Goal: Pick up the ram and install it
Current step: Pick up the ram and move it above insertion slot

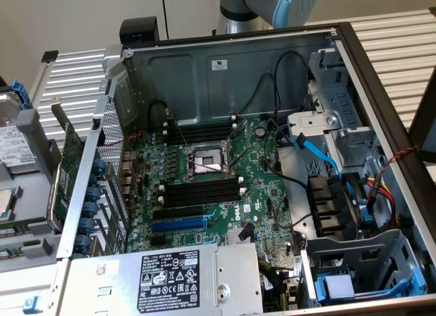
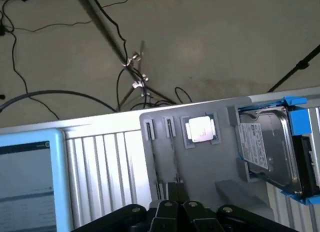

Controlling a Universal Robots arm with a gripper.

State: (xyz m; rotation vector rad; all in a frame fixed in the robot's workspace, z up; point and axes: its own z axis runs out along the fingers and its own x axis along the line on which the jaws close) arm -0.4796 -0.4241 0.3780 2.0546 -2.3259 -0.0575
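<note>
Right near tool, ram

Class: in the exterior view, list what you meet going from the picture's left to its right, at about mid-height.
Hard drive → green expansion card → processor socket → blue cable → red and yellow wires.

Behind my workspace a pale wall fills the exterior view's upper left. Beneath me lies a beige floor, crossed by black cables and a dark tripod leg.
</note>
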